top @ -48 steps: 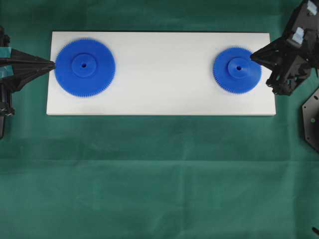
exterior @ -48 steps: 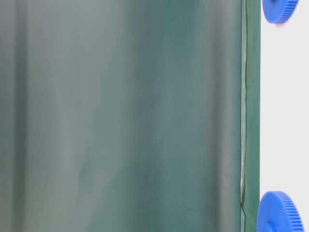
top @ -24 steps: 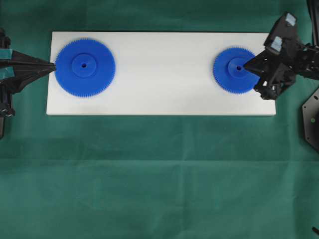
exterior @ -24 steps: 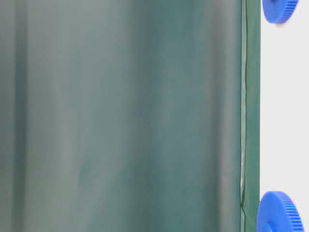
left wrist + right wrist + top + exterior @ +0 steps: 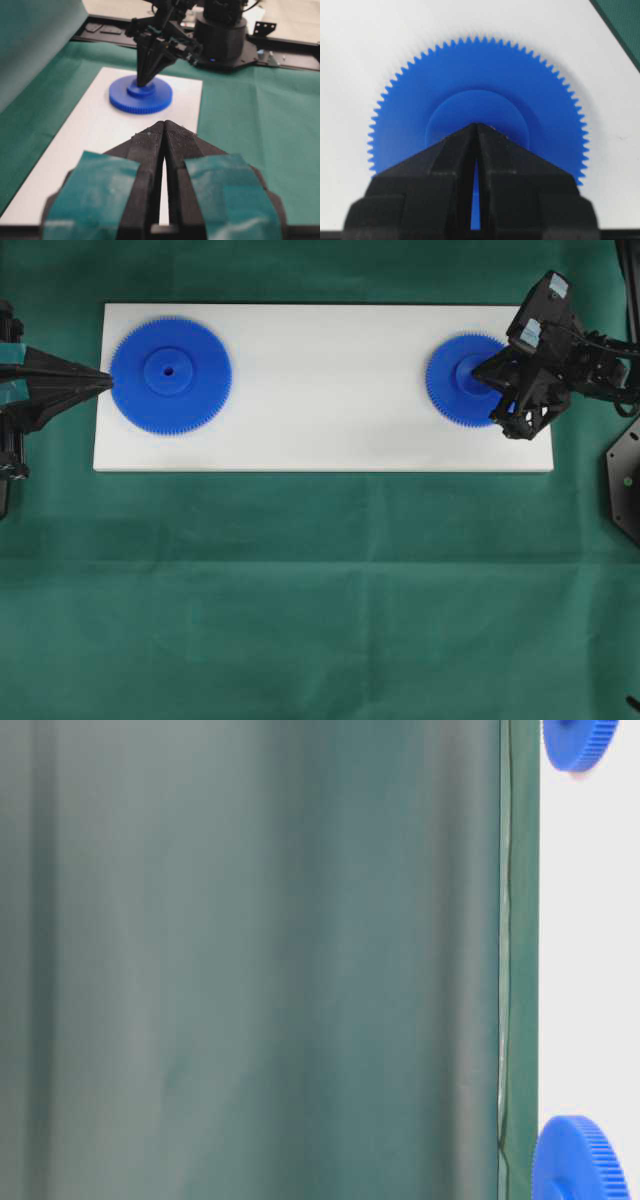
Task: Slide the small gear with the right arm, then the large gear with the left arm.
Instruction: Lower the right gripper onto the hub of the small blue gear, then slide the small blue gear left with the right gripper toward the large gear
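Observation:
The small gear (image 5: 455, 382) lies flat at the right end of the white board (image 5: 330, 390). My right gripper (image 5: 477, 370) is shut, its pointed tip resting on the gear's raised hub. From the right wrist, the joined tips (image 5: 476, 125) sit at the hub's middle on the small gear (image 5: 470, 75). The large gear (image 5: 170, 376) lies at the board's left end. My left gripper (image 5: 108, 380) is shut, tip at that gear's left rim. The left wrist view looks over the shut left gripper (image 5: 164, 123) to the small gear (image 5: 150, 100) far along the board. At table level both show edge-on: small gear (image 5: 578, 742), large gear (image 5: 578, 1160).
Green cloth (image 5: 320, 590) covers the table around the board. The board's long middle stretch between the gears is bare white. A black plate (image 5: 622, 480) lies at the right edge, and the right arm's base (image 5: 220, 35) stands beyond the board's far end.
My right gripper has swung left from the board's right edge onto the small gear's hub, and that gear has shifted very slightly left. The left arm and large gear have stayed put.

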{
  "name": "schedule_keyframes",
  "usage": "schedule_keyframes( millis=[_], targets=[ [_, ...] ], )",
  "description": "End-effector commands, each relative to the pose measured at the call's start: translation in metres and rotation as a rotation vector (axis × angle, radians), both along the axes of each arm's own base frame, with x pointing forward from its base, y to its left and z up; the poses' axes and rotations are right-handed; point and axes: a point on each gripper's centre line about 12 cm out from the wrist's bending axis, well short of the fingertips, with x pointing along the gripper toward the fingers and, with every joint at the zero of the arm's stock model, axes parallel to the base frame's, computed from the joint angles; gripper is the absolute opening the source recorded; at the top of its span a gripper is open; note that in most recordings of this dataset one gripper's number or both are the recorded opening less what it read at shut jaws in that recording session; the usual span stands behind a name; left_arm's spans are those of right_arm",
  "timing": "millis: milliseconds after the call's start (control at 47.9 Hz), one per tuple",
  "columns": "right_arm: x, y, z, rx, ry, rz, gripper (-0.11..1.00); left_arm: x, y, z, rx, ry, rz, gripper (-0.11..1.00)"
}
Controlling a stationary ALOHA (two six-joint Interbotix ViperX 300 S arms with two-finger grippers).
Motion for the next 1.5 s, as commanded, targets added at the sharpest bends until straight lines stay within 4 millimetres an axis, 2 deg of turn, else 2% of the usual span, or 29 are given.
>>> schedule_keyframes(
  millis=[0, 417, 709, 960, 1231, 1481],
  targets=[
    [0.001, -0.001, 0.0, 0.002, 0.004, 0.0, 0.51, 0.001, 0.0, 0.005, 0.002, -0.014, -0.001, 0.0],
    [0.002, -0.001, 0.0, 0.004, 0.003, -0.002, 0.51, 0.001, 0.0, 0.004, 0.0, -0.011, -0.003, 0.0],
    [0.027, -0.006, -0.003, 0.019, -0.015, -0.002, 0.51, 0.001, 0.0, 0.001, -0.001, -0.003, -0.003, 0.0],
    [0.07, -0.009, -0.009, 0.02, -0.015, 0.051, 0.51, 0.0, -0.001, 0.001, -0.001, -0.005, -0.003, 0.0],
    [0.135, -0.011, -0.011, 0.009, -0.041, 0.112, 0.51, -0.004, -0.001, 0.0, 0.0, -0.008, -0.003, 0.0],
    [0.182, -0.008, -0.007, -0.012, -0.076, 0.168, 0.51, -0.013, -0.003, -0.001, -0.001, -0.008, -0.004, 0.0]
  ],
)
